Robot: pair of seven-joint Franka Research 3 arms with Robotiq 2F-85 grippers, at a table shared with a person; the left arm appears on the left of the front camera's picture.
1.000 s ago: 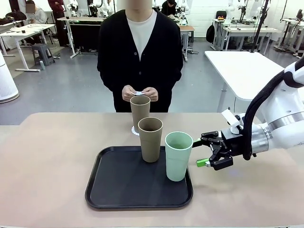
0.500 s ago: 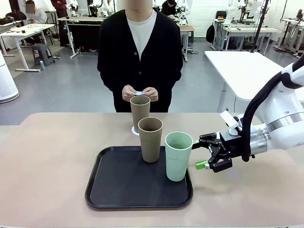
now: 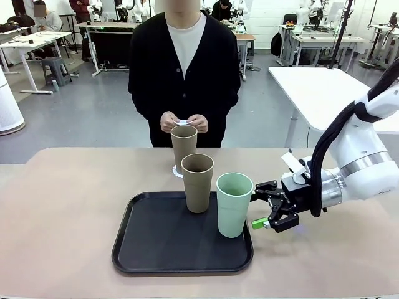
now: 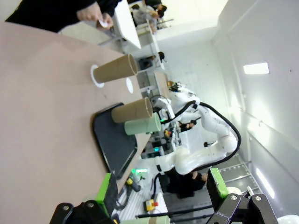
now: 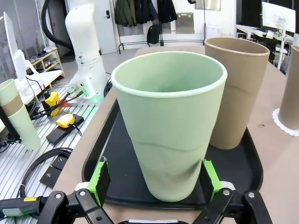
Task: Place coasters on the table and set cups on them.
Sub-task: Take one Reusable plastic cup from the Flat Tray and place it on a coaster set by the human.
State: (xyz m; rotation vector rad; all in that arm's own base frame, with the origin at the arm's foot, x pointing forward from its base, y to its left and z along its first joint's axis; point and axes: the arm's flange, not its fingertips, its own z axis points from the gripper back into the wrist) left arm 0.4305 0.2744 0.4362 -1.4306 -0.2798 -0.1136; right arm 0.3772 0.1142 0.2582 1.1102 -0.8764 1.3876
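Note:
A tan cup point(image 3: 184, 146) stands on a white lacy coaster point(image 3: 176, 172) on the beige table point(image 3: 62, 205). On the black tray point(image 3: 156, 240) stand a second tan cup point(image 3: 197, 182) and a mint green cup point(image 3: 234, 204). My right gripper point(image 3: 257, 205) is open, level with the mint cup's lower half. In the right wrist view the mint cup point(image 5: 170, 121) sits just ahead of the green pads point(image 5: 99, 175). The person's hands hold another coaster point(image 3: 182, 121). My left gripper point(image 4: 162, 189) is open and holds nothing, away from the cups point(image 4: 133, 110).
The tray's right rim point(image 5: 254, 158) lies just under my right fingers. A white-topped table point(image 3: 324, 87) stands behind on the right. Off the table's edge, the right wrist view shows an arm base point(image 5: 86, 42), cables and tools on a rack.
My right gripper has moved left, from beside the tray toward the mint cup, and now has the cup just ahead of its open fingers. The cups and the person's hands have stayed put.

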